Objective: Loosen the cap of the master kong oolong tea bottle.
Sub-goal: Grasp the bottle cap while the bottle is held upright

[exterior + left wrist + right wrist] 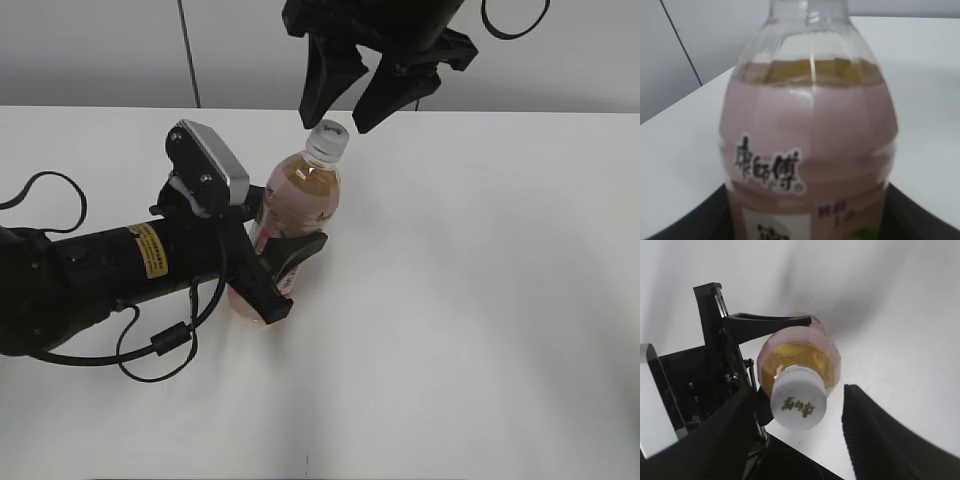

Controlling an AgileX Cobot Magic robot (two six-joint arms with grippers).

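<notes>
The master kong oolong tea bottle [300, 200] stands tilted on the white table, amber tea inside and a pink label with dark characters [810, 150]. Its white cap [327, 141] is on the neck and carries a small mark on top [798, 404]. My left gripper [285, 270] is shut on the bottle's lower body; its dark fingers show at both lower corners of the left wrist view. My right gripper [348, 100] hangs open just above the cap, one finger on each side of it, not touching [800, 415].
The white table [480, 300] extends right and front of the bottle. A grey wall with a dark vertical seam [188, 50] stands behind. A black cable [150, 350] loops under the left arm.
</notes>
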